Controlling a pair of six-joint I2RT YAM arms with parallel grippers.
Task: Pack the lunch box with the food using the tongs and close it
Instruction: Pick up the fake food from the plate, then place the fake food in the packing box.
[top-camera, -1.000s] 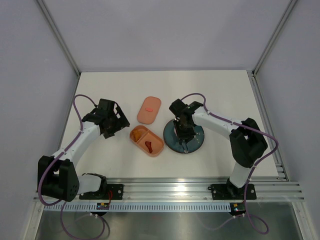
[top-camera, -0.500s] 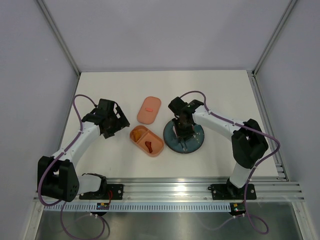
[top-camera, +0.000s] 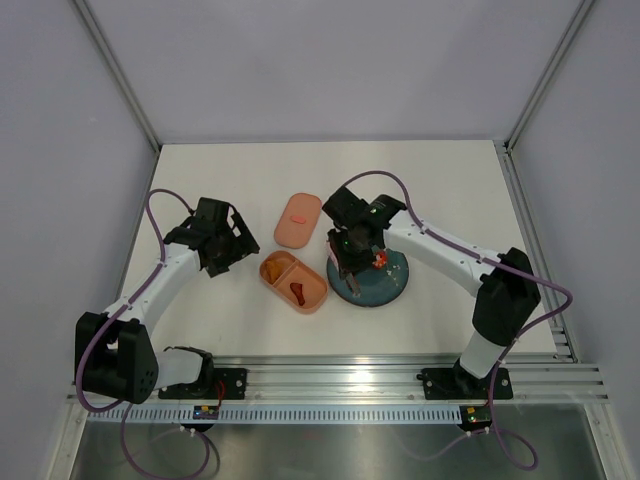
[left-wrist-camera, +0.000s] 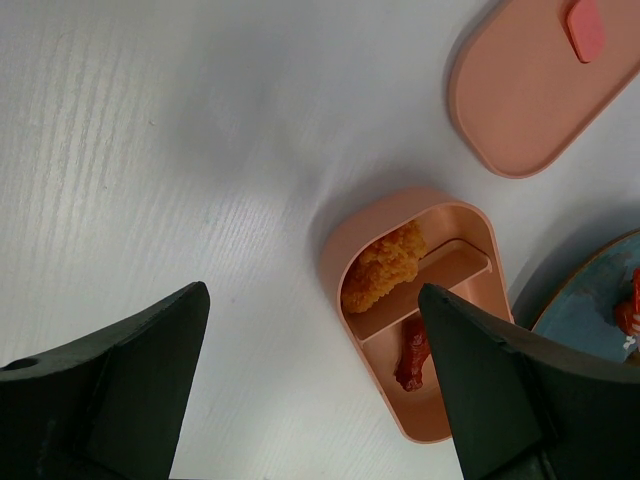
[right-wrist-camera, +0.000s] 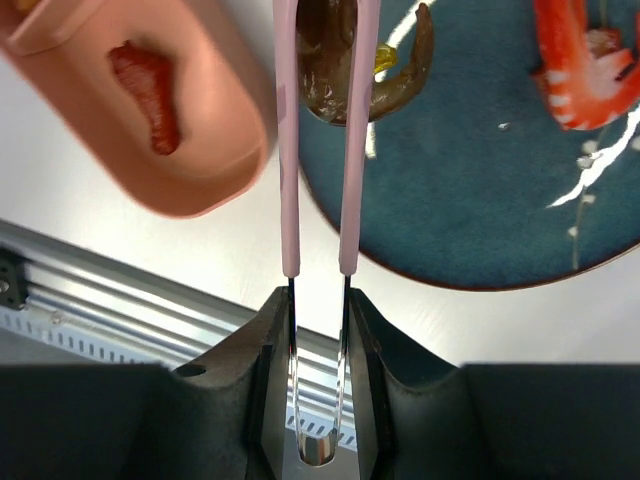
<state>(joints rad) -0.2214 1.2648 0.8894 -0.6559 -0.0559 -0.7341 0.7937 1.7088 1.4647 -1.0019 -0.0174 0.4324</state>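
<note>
The lunch box base (top-camera: 294, 281) lies open at mid-table, with an orange piece (left-wrist-camera: 382, 268) in one compartment and a red piece (left-wrist-camera: 411, 352) in the other. Its lid (top-camera: 298, 220) lies flat behind it. My right gripper (right-wrist-camera: 318, 310) is shut on the tongs (right-wrist-camera: 318, 150). Their pink arms pinch a dark brown piece (right-wrist-camera: 340, 70) over the left edge of the teal plate (right-wrist-camera: 480, 200). I cannot tell whether the piece is off the plate. A bright red piece (right-wrist-camera: 585, 60) lies on the plate. My left gripper (left-wrist-camera: 312, 295) hangs open and holds nothing, just left of the box.
The teal plate (top-camera: 385, 285) sits right beside the box base, their edges nearly touching. The metal rail (top-camera: 340, 380) runs along the near table edge. Grey walls enclose the table on the left, right and back.
My right gripper moved left and back across the plate with the tongs, narrowing slightly, and uncovered the red piece on the plate. The left arm has not moved.
</note>
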